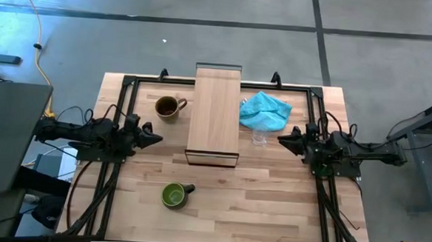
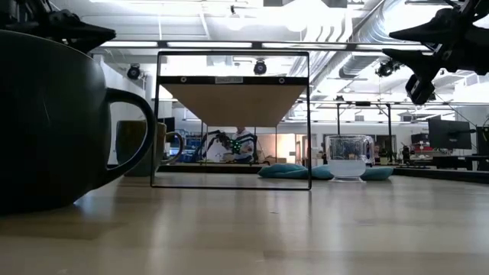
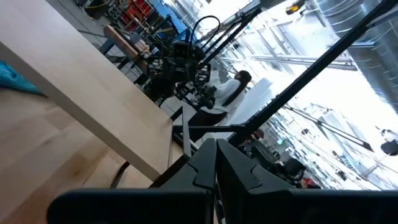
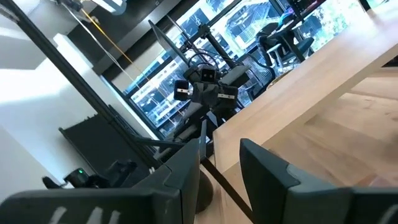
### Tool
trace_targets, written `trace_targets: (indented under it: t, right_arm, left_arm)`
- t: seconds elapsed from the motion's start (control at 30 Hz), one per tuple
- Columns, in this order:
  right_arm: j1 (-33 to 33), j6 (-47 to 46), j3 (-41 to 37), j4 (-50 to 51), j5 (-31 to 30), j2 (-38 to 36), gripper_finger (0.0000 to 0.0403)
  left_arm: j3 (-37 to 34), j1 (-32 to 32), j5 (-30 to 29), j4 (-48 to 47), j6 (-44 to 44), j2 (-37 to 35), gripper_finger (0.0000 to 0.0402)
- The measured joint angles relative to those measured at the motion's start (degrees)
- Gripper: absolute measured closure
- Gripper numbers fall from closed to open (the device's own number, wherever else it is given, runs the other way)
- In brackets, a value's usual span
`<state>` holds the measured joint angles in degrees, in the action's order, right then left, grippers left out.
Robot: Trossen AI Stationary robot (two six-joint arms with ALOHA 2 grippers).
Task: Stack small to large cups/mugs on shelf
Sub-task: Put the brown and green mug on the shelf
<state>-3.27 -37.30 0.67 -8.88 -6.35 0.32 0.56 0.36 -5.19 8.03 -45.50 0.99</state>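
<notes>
Mugs sit apart on the table [image 1: 271, 205]: brown mug [image 1: 169, 107] left of the shelf [image 1: 215, 113], green mug [image 1: 174, 195] nearer the front, glass cup [image 1: 259, 137] by the turquoise cloth [image 1: 265, 110]. Left hand [image 1: 156, 138] is clenched and empty; right hand [image 1: 282, 140] is released, holding nothing.

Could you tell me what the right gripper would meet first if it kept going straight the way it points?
Probably nothing on the tabletop: the open right gripper points toward the long light-wood shelf board, apparently raised above it; the small clear glass cup sits just beyond its tips, likely below.
</notes>
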Motion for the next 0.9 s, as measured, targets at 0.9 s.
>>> trace_targets:
  t: [0.9]
  right_arm:
    - [0.0,1.7,0.0,4.1,0.2,0.0,0.0297]
  left_arm:
    - [0.0,0.0,-4.1,-5.3,-8.8,0.0,0.0401]
